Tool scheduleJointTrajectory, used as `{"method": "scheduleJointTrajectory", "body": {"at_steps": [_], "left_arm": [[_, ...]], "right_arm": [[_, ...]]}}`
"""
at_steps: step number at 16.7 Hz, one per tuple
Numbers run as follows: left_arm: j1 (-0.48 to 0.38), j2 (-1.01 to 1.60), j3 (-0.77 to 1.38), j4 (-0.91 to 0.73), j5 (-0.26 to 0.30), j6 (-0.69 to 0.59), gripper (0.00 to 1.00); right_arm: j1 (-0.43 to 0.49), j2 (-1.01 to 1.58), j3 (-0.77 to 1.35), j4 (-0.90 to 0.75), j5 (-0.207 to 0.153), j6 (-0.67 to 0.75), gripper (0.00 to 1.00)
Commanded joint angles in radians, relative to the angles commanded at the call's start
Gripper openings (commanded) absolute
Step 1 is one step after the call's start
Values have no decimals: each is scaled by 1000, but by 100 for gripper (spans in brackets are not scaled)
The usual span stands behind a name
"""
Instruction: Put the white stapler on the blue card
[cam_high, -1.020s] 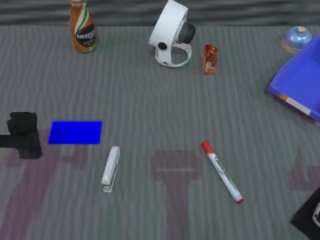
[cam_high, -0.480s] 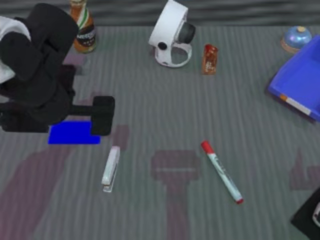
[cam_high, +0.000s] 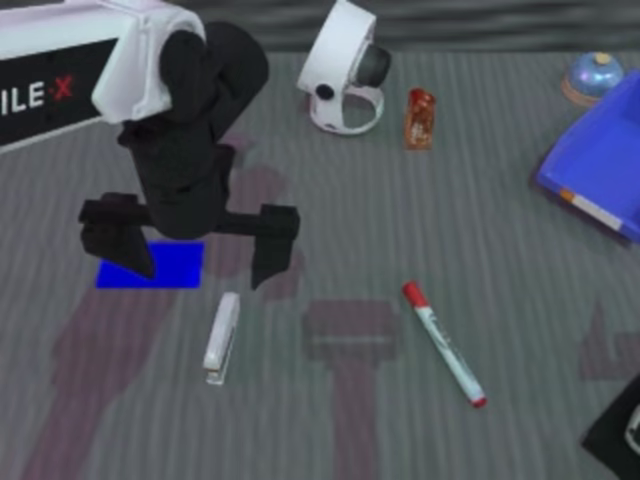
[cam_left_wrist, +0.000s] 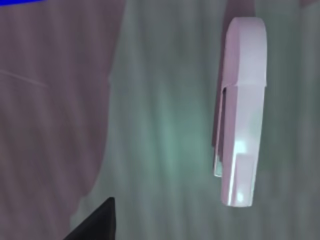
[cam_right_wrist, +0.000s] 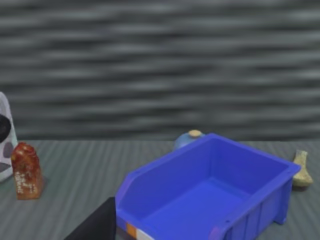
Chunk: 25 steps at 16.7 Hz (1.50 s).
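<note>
The white stapler (cam_high: 222, 337) lies flat on the grey mat, left of centre and nearer the front edge; in the left wrist view it appears as a pale bar (cam_left_wrist: 242, 115). Just behind it lies the blue card (cam_high: 172, 266), its left end covered by a black finger. My left gripper (cam_high: 199, 278) hangs open and wide over the card, above and behind the stapler, holding nothing. One of its fingertips (cam_left_wrist: 100, 222) shows in the left wrist view. My right gripper (cam_high: 625, 435) sits parked at the front right corner, open, with one finger (cam_right_wrist: 97, 225) in sight.
A red-capped marker pen (cam_high: 443, 343) lies right of the stapler. At the back stand a white round device (cam_high: 345, 70) and a small orange-red jar (cam_high: 420, 118). A blue bin (cam_high: 600, 165) and a bell (cam_high: 595, 75) sit at the far right.
My left arm has swung in from the left edge over the table, and its gripper now hangs spread above the blue card, hiding the bottle at the back. The stapler has not moved.
</note>
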Motion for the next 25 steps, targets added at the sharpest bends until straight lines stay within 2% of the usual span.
{"method": "scheduleJointTrajectory", "body": {"at_steps": [7,15,20,25], "left_arm": [[3,10,-10,16,0,1,100],[3,142,-188,332,1,5,100],[2,157,-206,359,1,5,100],[2,157,-206,359,1,5,62]], "right_arm": [[0,0,0,0,0,0,100],[0,0,0,0,0,0,100],[0,0,0,0,0,0,100],[0,0,0,0,0,0,100]]}}
